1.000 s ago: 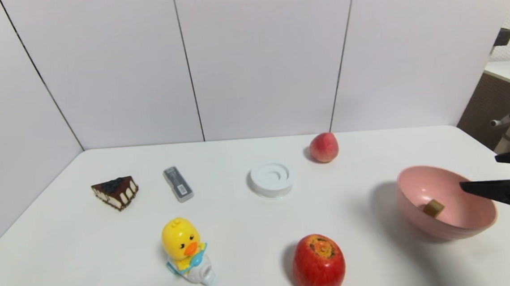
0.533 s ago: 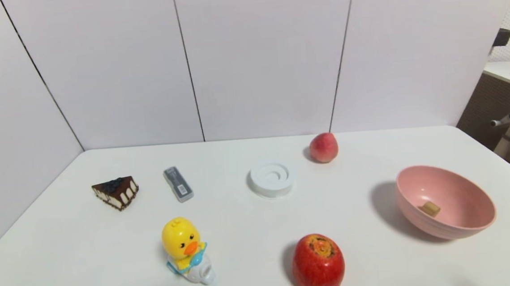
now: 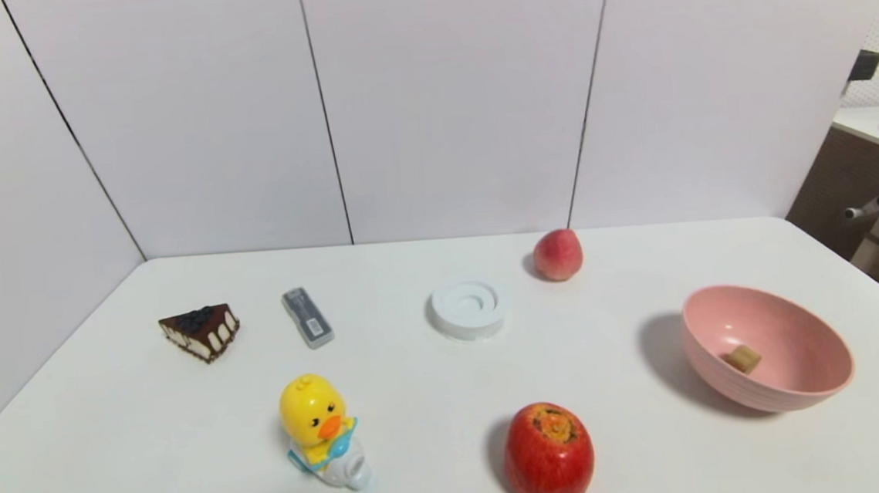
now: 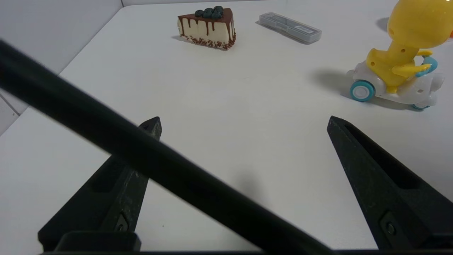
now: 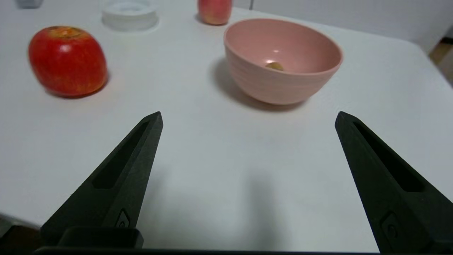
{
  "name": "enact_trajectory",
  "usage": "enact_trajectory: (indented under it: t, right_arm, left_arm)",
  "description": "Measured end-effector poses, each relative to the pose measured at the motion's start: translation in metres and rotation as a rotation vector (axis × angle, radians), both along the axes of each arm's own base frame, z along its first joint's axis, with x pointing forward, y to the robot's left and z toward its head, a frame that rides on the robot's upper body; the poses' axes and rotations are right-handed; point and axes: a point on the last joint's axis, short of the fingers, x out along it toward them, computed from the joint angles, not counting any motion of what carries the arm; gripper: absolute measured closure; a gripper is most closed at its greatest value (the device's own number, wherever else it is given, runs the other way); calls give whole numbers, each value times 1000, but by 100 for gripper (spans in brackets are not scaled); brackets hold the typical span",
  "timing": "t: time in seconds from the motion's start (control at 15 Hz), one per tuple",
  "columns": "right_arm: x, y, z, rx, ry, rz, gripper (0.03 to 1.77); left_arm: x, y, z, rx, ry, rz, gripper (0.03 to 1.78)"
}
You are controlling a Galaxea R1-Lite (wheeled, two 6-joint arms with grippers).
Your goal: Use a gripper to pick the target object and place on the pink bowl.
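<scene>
The tiny tan wooden block (image 3: pixel 742 358) lies inside the pink bowl (image 3: pixel 798 390) at the table's right side; in the right wrist view only its top (image 5: pixel 274 66) shows over the bowl's (image 5: pixel 269 83) near wall. My right gripper (image 5: pixel 247 118) is open over bare table near the front edge, well short of the bowl, holding nothing. My left gripper (image 4: pixel 243 122) is open over bare table at the left, with a black cable crossing its view. Neither gripper appears in the head view.
A big red apple (image 3: pixel 548 455) sits front centre, a small peach (image 3: pixel 558 254) and a white round lid (image 3: pixel 467 307) farther back. A yellow duck toy (image 3: pixel 317 433), a grey case (image 3: pixel 307 317) and a cake slice (image 3: pixel 199 331) occupy the left half.
One second ago my right gripper's fingers reached over the bowl's right rim in the head view; it has since pulled back out of that view. The block stays in the bowl.
</scene>
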Motion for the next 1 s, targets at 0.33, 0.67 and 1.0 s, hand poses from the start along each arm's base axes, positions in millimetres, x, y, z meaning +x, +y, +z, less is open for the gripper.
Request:
enact_trajectory:
  t: [0.33,0.67,1.0]
  right_arm:
    - [0,-3,-15,19,-10,-149,11]
    - [0,-3,-15,50,-23,-153,11]
    - [0,-3,-16,71,-20,-156,10]
  left_arm:
    - [0,0,0,0,0,0,12]
    - [0,0,0,0,0,0,12]
    - [0,0,0,0,0,0,12]
